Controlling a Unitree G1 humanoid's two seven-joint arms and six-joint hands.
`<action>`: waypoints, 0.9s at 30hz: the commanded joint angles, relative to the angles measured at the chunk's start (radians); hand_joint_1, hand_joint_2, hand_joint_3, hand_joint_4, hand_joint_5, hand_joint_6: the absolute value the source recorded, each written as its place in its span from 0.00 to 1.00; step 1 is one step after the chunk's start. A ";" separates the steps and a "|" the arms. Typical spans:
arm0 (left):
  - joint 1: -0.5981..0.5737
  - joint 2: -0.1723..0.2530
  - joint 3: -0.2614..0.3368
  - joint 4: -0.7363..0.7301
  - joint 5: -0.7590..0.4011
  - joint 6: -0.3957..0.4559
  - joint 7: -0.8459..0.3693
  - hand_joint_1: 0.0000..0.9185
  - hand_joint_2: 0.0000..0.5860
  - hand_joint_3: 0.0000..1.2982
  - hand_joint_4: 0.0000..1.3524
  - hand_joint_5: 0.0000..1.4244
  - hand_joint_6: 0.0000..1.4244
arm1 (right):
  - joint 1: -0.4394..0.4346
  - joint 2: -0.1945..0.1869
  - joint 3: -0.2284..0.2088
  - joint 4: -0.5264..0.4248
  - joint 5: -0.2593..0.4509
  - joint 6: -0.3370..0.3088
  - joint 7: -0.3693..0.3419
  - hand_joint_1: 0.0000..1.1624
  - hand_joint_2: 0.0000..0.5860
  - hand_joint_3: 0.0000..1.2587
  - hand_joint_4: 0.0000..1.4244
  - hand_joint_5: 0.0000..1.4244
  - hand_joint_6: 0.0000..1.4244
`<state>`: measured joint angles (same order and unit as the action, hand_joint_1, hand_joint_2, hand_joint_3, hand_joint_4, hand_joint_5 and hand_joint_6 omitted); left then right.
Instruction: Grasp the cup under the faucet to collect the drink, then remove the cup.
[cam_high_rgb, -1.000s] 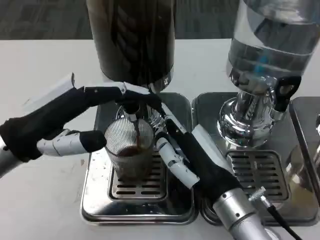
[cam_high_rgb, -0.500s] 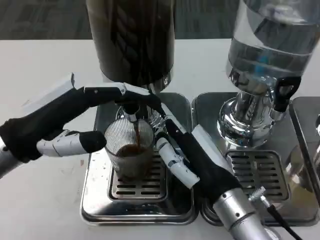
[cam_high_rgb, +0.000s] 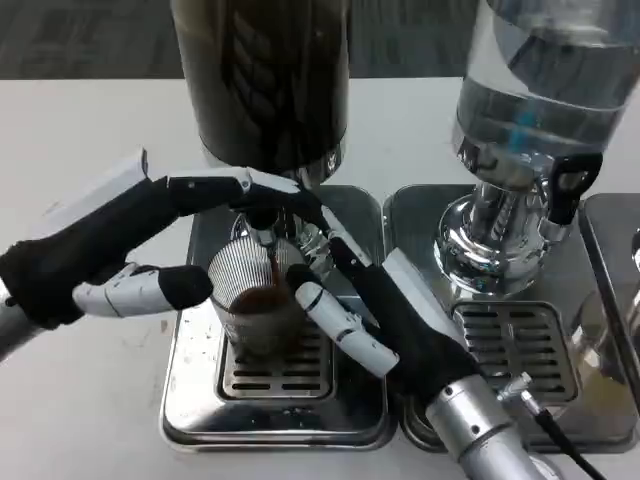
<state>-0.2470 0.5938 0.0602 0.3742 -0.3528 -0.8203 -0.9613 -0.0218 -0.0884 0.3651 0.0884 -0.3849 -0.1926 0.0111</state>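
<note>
In the head view you see a ribbed clear cup (cam_high_rgb: 258, 300) standing on a metal drip tray (cam_high_rgb: 275, 405), directly under the faucet (cam_high_rgb: 262, 222) of a dark drink dispenser (cam_high_rgb: 265, 80); a thin brown stream falls into it and dark liquid fills part of it; your left hand (cam_high_rgb: 140, 245) is open by the faucet above the cup, one finger over the top, another off to the left; your right hand (cam_high_rgb: 370, 310) reaches in from the right, fingers (cam_high_rgb: 335, 325) touching the cup's right side, though you cannot tell whether it grips; a clear water dispenser (cam_high_rgb: 535, 110), cut off at the top, stands to the right on the white surface (cam_high_rgb: 80, 130); the cup's far side is hidden.
</note>
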 joint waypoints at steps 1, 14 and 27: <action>0.035 0.018 -0.017 -0.012 0.028 0.001 -0.026 0.00 0.12 0.30 0.23 0.20 0.11 | 0.017 0.002 -0.006 -0.020 0.013 -0.015 -0.003 0.00 0.20 0.00 0.00 0.00 0.01; 0.071 -0.003 0.077 -0.016 -0.030 0.024 0.048 0.00 0.09 0.24 0.20 0.20 0.14 | 0.019 -0.006 -0.004 -0.036 0.014 -0.006 0.021 0.58 0.22 0.00 0.00 0.00 0.01; 0.106 -0.003 0.175 0.006 -0.033 0.022 0.087 0.00 0.10 0.23 0.21 0.23 0.17 | 0.014 -0.005 -0.001 -0.028 0.016 -0.010 0.020 0.54 0.29 0.00 0.00 0.00 0.01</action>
<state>-0.1532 0.5827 0.2180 0.3678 -0.3845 -0.8027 -0.8872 -0.0077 -0.0910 0.3654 0.0687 -0.3701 -0.1926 0.0293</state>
